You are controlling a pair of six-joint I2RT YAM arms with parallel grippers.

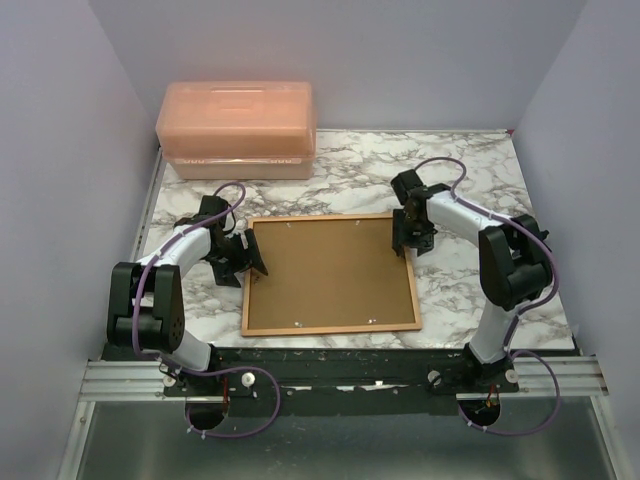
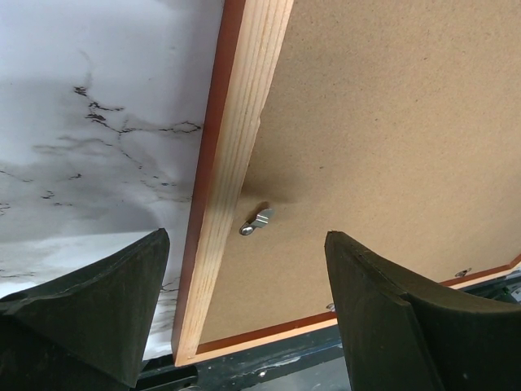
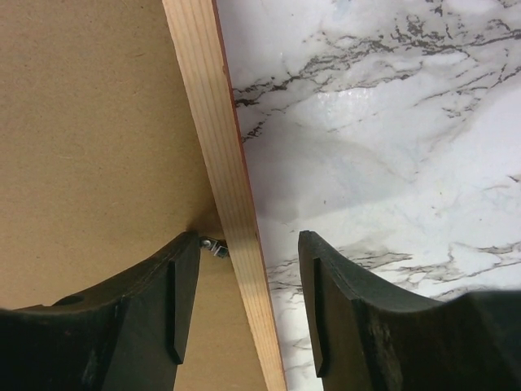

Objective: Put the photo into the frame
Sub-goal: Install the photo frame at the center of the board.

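The marble tabletop (image 1: 480, 190) carries the frame (image 1: 330, 329), which lies face down across the centre of the top view, its pale wood back up and a thin red-orange rim showing at the edge. The brown backing board (image 1: 330, 270) fills its opening, and the photo cannot be seen in any view; if it is in place, the board hides it. A translucent orange box (image 1: 237, 128) sits at the upper left, well apart from the work. The left gripper (image 1: 250, 262) hangs at the frame's left rail with its fingers (image 2: 106, 301) spread wide, one over the tabletop and one over the board, pinching nothing. The right gripper (image 1: 412, 238) is at the upper right rail, fingers (image 3: 155, 301) also apart with the rail between them, closed on nothing. A small metal clip (image 2: 259, 221) sits where rail meets board in the left wrist view, and another clip (image 3: 214, 245) lies just beside the right arm's inner finger. The step appears to be working these clips. It would go best with one fingertip nudging the tab sideways, low and slow, while the other arm steadies the rail so the frame does not slide. No brand, label or writing can be read anywhere.
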